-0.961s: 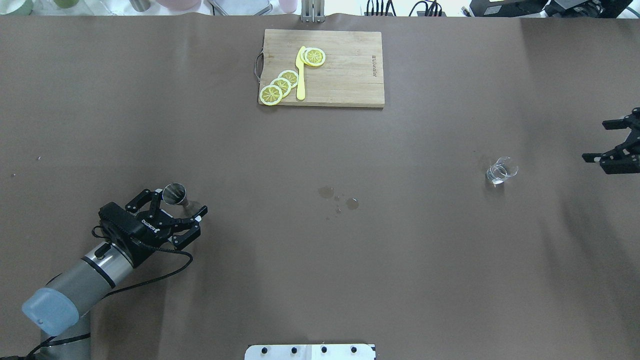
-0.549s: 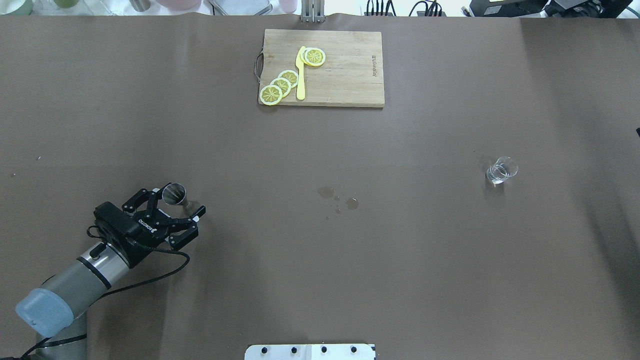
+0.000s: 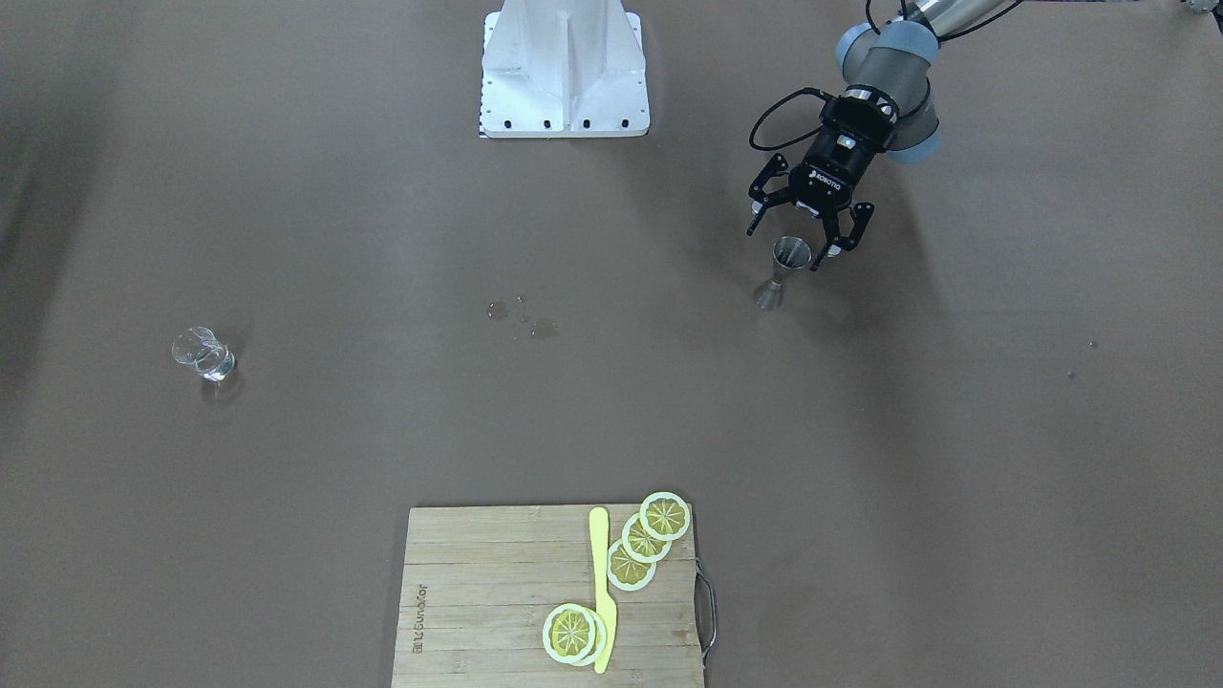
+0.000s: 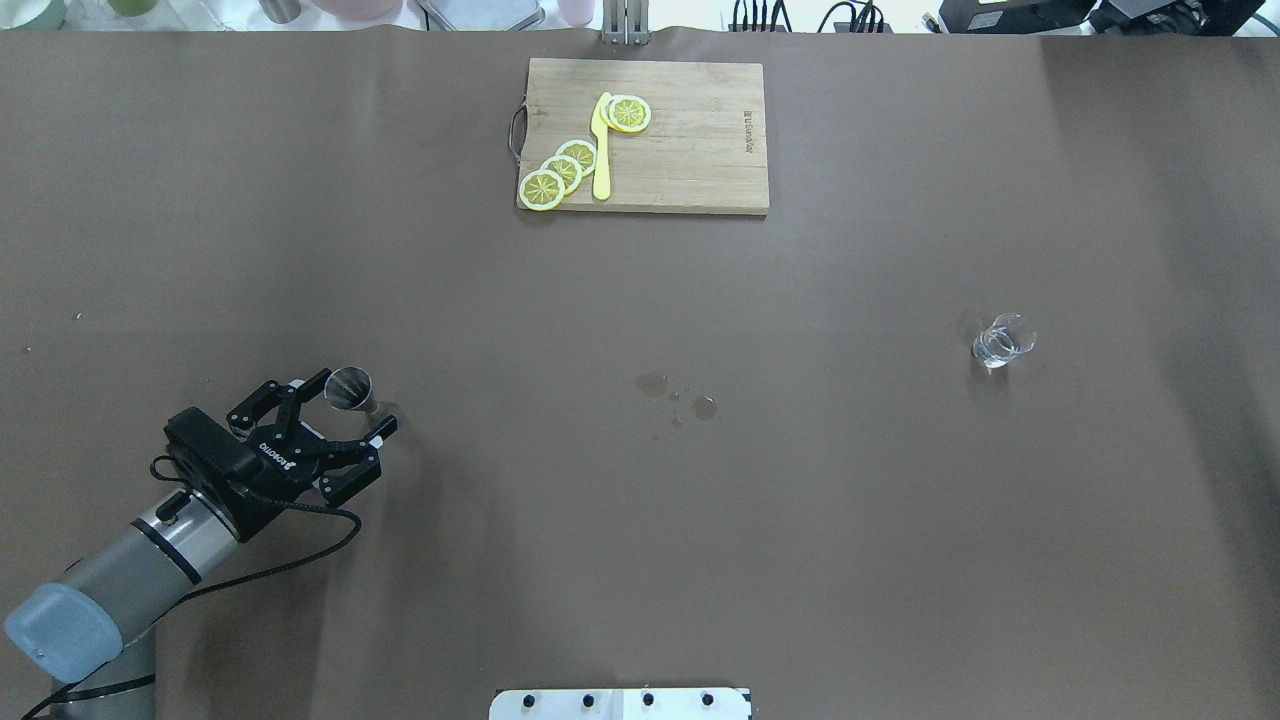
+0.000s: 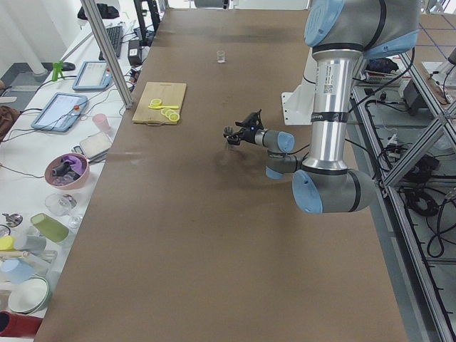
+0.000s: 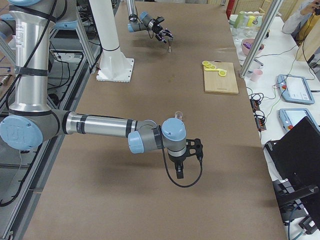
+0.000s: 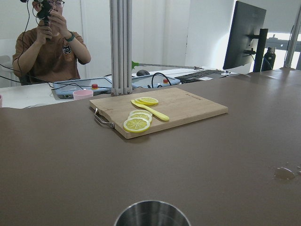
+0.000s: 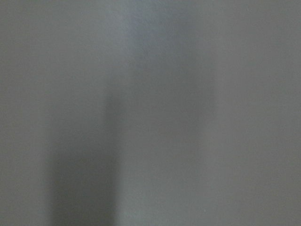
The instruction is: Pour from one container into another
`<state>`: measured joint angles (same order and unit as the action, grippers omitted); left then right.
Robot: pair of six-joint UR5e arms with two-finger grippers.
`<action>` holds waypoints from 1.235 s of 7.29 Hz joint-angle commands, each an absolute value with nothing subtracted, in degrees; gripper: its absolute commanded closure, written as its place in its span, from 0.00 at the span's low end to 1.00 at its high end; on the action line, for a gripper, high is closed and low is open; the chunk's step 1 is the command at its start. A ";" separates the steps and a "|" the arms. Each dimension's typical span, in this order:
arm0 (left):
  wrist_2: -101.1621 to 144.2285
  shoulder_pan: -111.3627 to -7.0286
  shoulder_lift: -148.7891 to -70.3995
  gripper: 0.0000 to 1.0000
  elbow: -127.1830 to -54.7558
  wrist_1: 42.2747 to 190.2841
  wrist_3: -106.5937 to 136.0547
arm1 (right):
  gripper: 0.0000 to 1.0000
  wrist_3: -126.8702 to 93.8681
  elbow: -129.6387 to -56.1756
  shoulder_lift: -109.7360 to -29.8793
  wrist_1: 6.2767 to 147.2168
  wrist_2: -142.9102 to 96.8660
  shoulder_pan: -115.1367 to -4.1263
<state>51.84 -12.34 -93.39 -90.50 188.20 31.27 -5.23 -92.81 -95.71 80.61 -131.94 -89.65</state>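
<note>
A small steel jigger [image 4: 349, 389] stands upright on the brown table, also seen in the front view as jigger [image 3: 785, 272]; its rim [image 7: 153, 214] fills the bottom edge of the left wrist view. My left gripper [image 4: 354, 403] is open, its fingertips on either side of the jigger without touching it. A small clear glass [image 4: 1003, 340] holding some liquid stands far off at the right. My right gripper [image 6: 194, 149] shows clearly only in the exterior right view, near that glass [image 6: 177, 115], and I cannot tell its state. The right wrist view is a grey blur.
A wooden cutting board [image 4: 690, 140] with lemon slices [image 4: 560, 172] and a yellow knife [image 4: 601, 150] lies at the far middle. Small wet spots [image 4: 680, 396] mark the table's middle. The robot's white base plate [image 3: 564, 67] sits at the near edge.
My left gripper has drawn back only slightly toward the near left, leaving the jigger standing. The right gripper has withdrawn past the overhead view's right edge.
</note>
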 commanded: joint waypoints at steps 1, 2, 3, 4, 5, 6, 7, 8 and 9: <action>52.12 -12.57 -90.90 0.02 -94.46 188.26 31.29 | 0.00 -5.45 -91.50 -91.35 100.37 -132.98 -91.58; 54.38 -13.09 -89.14 0.02 -96.05 188.26 31.29 | 0.00 -5.36 -91.15 -91.14 100.89 -132.54 -91.58; 57.36 -15.10 -88.60 0.02 -97.80 187.83 31.81 | 0.00 -5.36 -91.14 -91.40 100.72 -132.54 -91.58; 58.26 -16.68 -88.42 0.02 -98.43 186.43 31.90 | 0.00 -5.19 -90.88 -92.36 100.46 -132.63 -91.67; 58.79 -17.74 -87.29 0.02 -100.79 183.81 31.90 | 0.00 -5.27 -91.40 -92.81 98.11 -132.54 -92.10; 60.10 -18.19 -85.88 0.02 -104.29 179.69 31.90 | 0.00 -5.19 -91.32 -93.07 96.96 -132.45 -92.02; 60.38 -19.32 -86.13 0.02 -105.89 175.47 32.17 | 0.00 -4.92 -91.41 -93.34 96.86 -132.54 -92.11; 60.47 -19.60 -86.39 0.02 -107.13 172.65 32.08 | 0.00 -4.83 -91.41 -93.25 96.86 -132.54 -92.02; 61.60 -21.08 -86.92 0.02 -109.05 165.92 31.99 | 0.00 -4.75 -91.23 -93.34 96.86 -132.63 -92.02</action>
